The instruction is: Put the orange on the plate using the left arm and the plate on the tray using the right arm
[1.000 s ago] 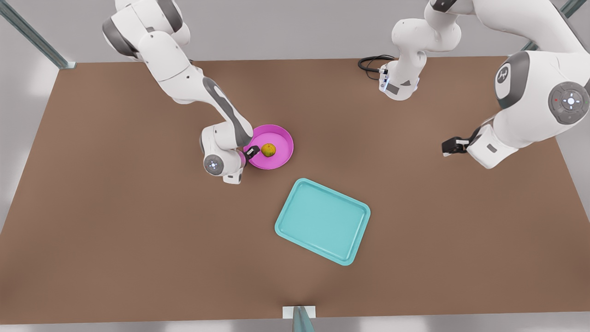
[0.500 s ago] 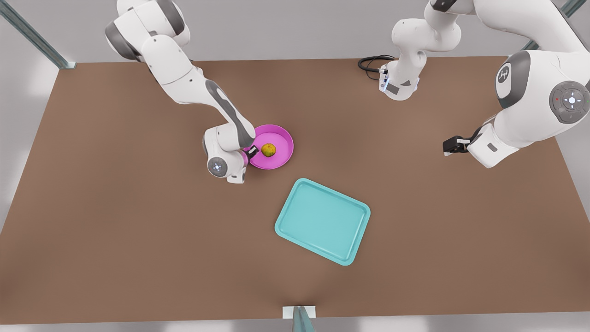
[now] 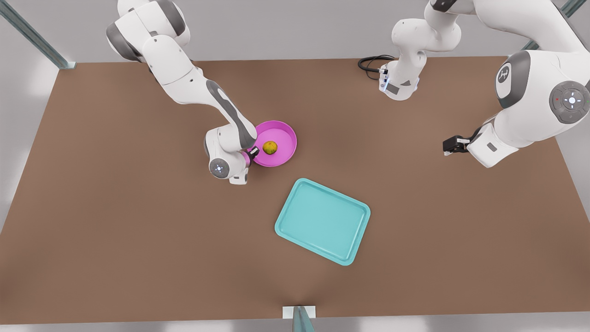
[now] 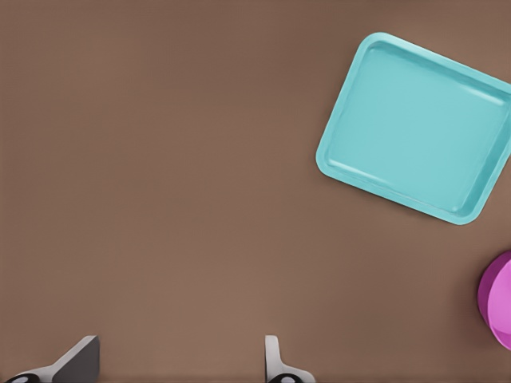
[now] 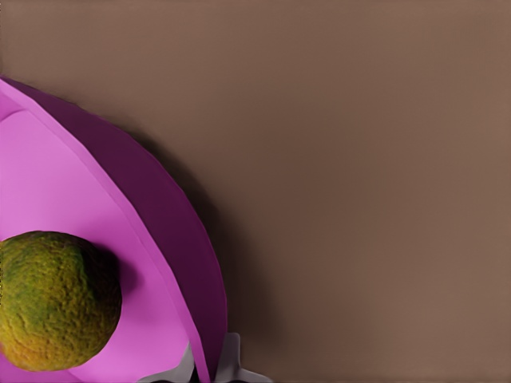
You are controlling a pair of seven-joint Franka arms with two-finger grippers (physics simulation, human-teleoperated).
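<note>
The orange (image 3: 270,147) sits in the plate (image 3: 283,137), whose rim the right gripper (image 3: 252,152) seemingly pinches; the left gripper (image 3: 446,146), fingers apart, waits over the counter (image 3: 115,221).

I can read no words, numbers or brand names anywhere here. The nearest thing to a sign is a small pale emblem on the grey shoulder panel of the white robot arm (image 3: 504,74) at the front view's right, too small to read.
</note>
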